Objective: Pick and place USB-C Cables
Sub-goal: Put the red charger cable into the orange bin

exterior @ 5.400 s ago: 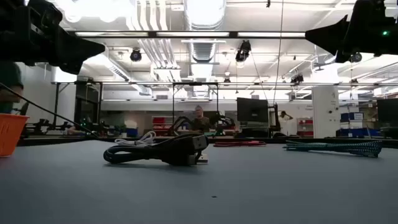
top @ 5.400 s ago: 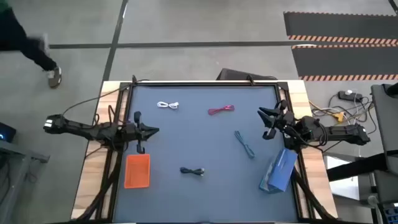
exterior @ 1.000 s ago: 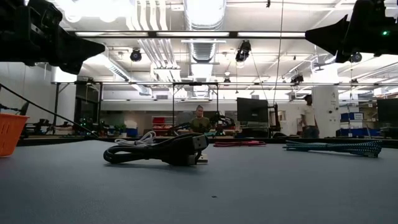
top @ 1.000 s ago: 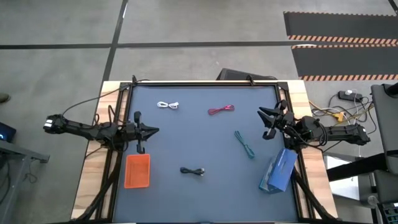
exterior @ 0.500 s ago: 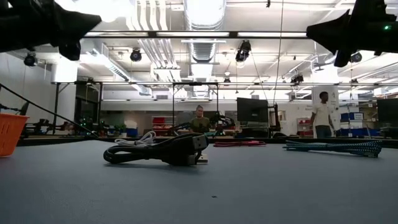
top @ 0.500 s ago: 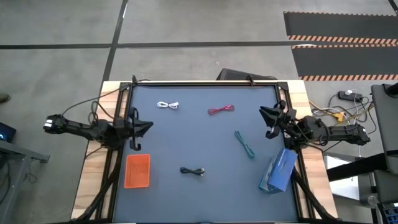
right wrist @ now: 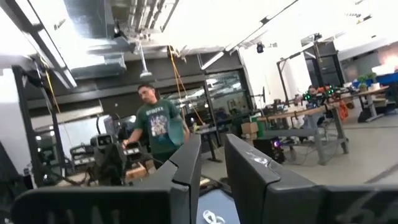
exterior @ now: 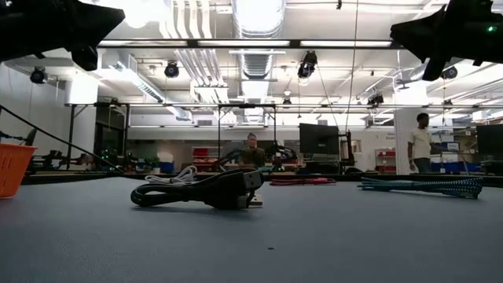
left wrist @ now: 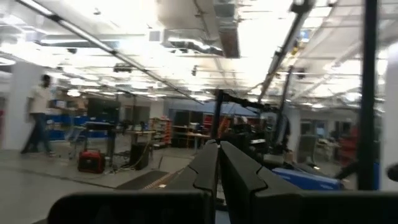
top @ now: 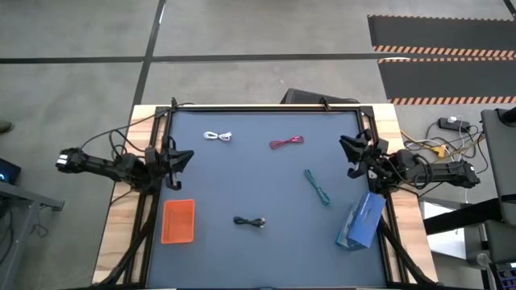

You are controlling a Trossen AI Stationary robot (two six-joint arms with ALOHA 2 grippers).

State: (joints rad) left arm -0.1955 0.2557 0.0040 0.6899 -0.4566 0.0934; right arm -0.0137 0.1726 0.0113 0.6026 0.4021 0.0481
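Four small cable bundles lie flat on the dark mat: white [top: 218,137] far left, magenta [top: 286,142] far middle, teal [top: 317,186] right of centre, black [top: 250,221] near the middle. In the low view the black cable [exterior: 208,191] is nearest, with the white [exterior: 177,176], magenta [exterior: 302,181] and teal [exterior: 424,185] cables behind it. The orange tray [top: 178,221] sits near left. My left gripper [top: 190,154] hovers at the left edge, shut [left wrist: 219,149]. My right gripper [top: 342,145] hovers at the right edge, with a narrow gap between its fingers [right wrist: 211,146]. Both are held high and far from every cable.
A flat blue box [top: 361,219] lies at the near right edge of the mat. A black frame [top: 266,107] borders the mat. People stand and walk in the room beyond the table. Thick arm wiring runs along both side edges.
My left gripper has drawn back toward the table's left and far edges and risen, and its fingers now tilt upward. My right gripper has risen slightly. No cable has moved. A person walks through the background.
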